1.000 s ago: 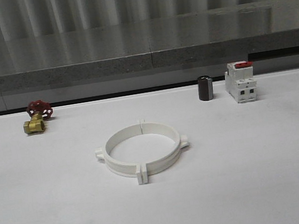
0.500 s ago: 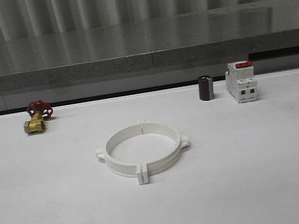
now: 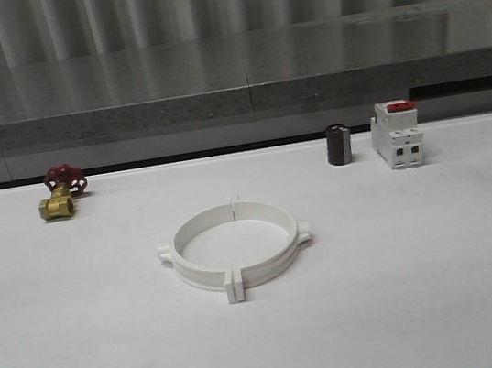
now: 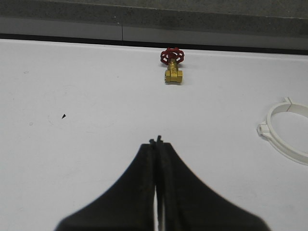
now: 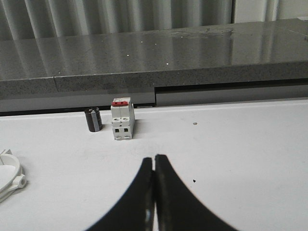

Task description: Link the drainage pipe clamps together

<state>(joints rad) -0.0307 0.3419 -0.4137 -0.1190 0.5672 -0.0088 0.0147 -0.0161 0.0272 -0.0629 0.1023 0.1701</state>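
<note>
Already the two clamp halves (image 3: 236, 253) are sitting together as a closed ring in the middle of the white table (image 3: 446, 284), their end tabs meeting at the near side and again at the far side, so the joining is looking done, at least as far as the front view lets me judge; whether the tabs are truly locked is too small to tell. Nothing on the table is shifting compared with the pictures from a second and half a second ago: the ring is lying in the same spot. That stillness is suggesting the work is finished and the arms are resting clear. Nearest each wrist camera, the left gripper (image 4: 156, 141) is hovering over bare table with its fingers pressed together on nothing, the ring's edge (image 4: 287, 131) showing off to one side, and the right gripper (image 5: 153, 158) is likewise pressed together and holding nothing. Farther back, a brass valve with a red handwheel (image 3: 62, 194) is standing toward the left, while a small dark cylinder (image 3: 338, 145) and a white breaker with a red switch (image 3: 396, 135) are standing just beside each other toward the right, all well apart from the ring.
</note>
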